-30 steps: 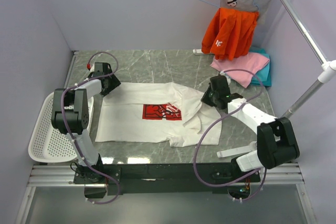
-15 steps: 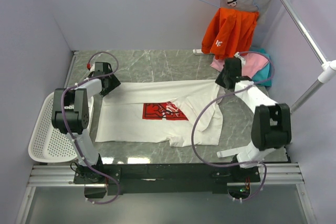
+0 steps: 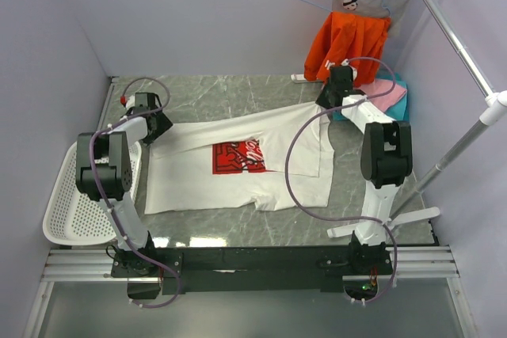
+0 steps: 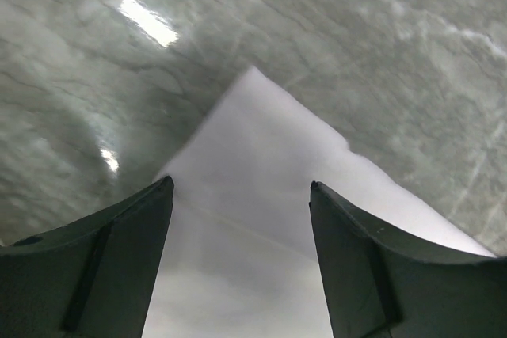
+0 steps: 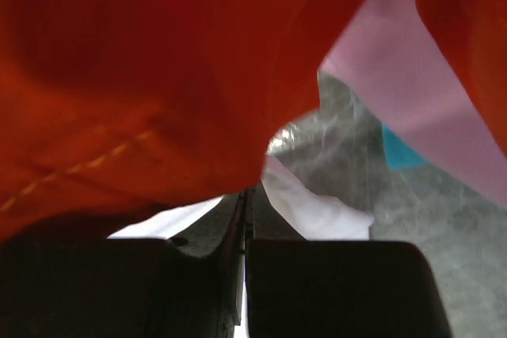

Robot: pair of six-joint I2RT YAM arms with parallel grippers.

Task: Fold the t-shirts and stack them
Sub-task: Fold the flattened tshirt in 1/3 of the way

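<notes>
One white t-shirt [image 3: 238,184] lies spread face up mid-desk [image 3: 238,96], red print [image 3: 236,156] showing, with its far side folded over toward the print. A white basket [image 3: 55,227] sits at the near left.

Progress looks early: this shirt needs the rest of its folds, then stacking. The pink t-shirt [image 3: 386,89] and the teal t-shirt [image 5: 398,148] lie at the far right corner. I cannot tell if they are folded.

The top view gives the layout only, with an arm at each far corner of the shirt, and it cannot show the finger gaps. The left wrist view shows the left fingers [image 4: 119,251] wide apart. A white cloth corner lies flat on the desk between and beyond them, and nothing is pinched.

The right wrist view shows the right fingers [image 5: 333,282] closed to a slit. White cloth comes out of the slit, so they hold the shirt's far right corner.

Farthest back, an orange garment [image 3: 352,45] hangs on a hanger. It fills most of the right wrist view, so it sits close over those fingers.
</notes>
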